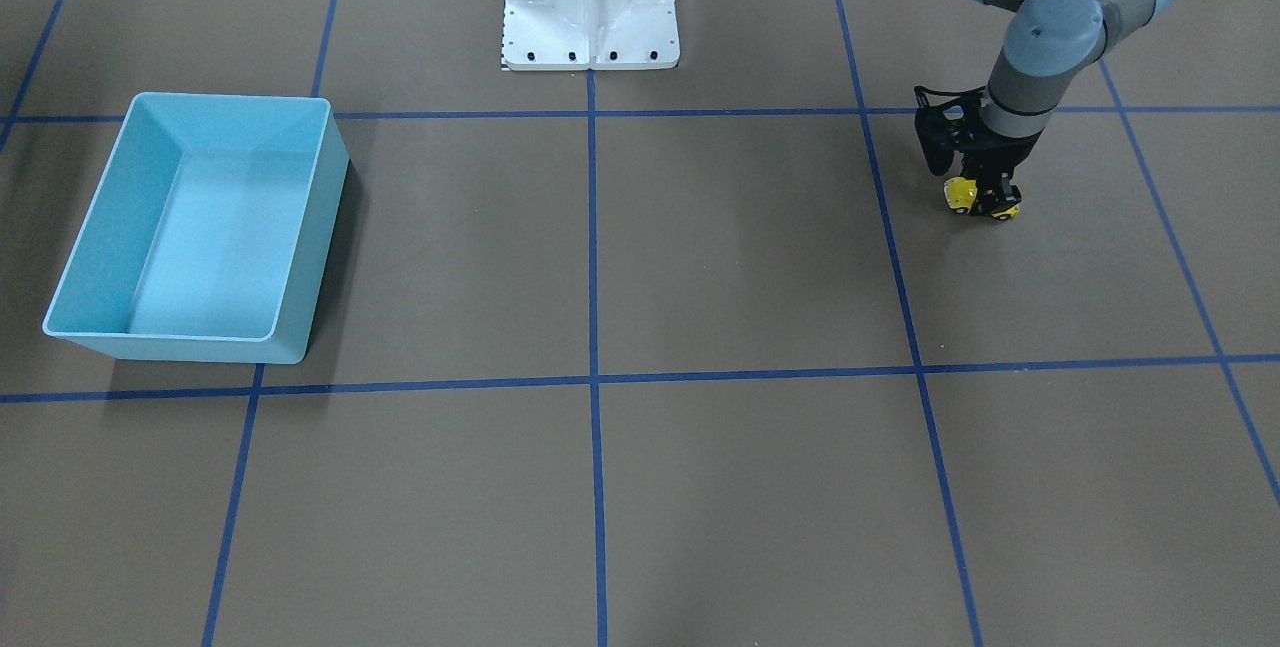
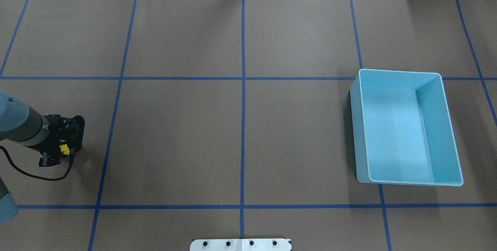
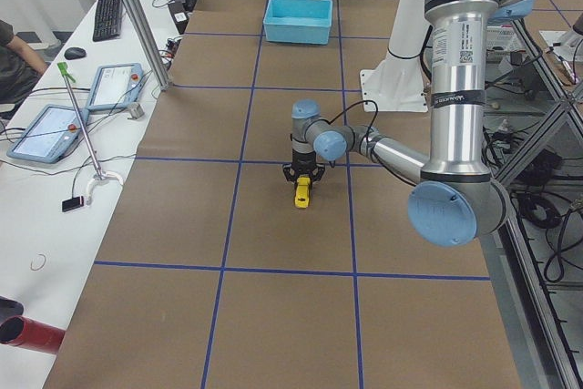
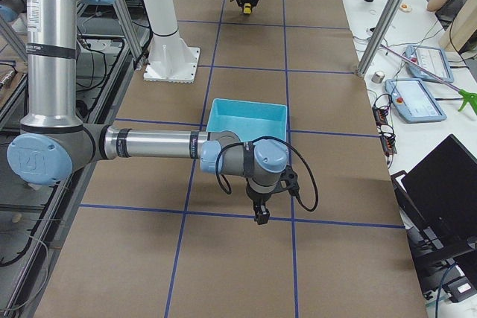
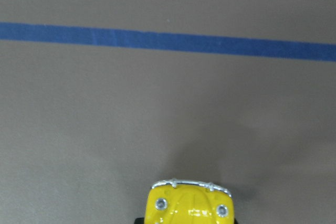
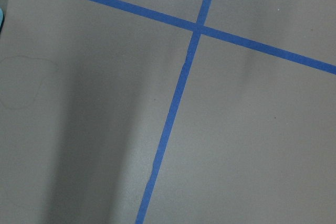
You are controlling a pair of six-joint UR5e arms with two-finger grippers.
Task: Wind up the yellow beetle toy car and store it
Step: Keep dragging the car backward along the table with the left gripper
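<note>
The left gripper (image 1: pixel 985 199) is clamping the tiny glossy yellow beetle toy car (image 1: pixel 961 194) across its body, with its fingers closed onto the car's sides. The car is sitting near the desk's left-end edge, about midway between the robot's edge and the operators' edge. Its wheels seem to be resting on the brown paper desk cover (image 1: pixel 700 257).

To wind it well, the gripper should be pressing down lightly and dragging the car straight back along its own length, so the wheels are rolling rather than skidding.

Farther along, flat blue tape lines (image 1: pixel 592 247) are crossing the paper and are unlikely to hinder. The white metal robot base plate (image 1: pixel 590 27) is sitting at the middle of the robot's edge. The open light blue rectangular plastic bin (image 1: pixel 318 237) is waiting well apart, toward the right end. Beyond the bin, near the right-end edge, the right gripper (image 4: pixel 261 216) is hanging over the paper, and I cannot tell how far open it is.
</note>
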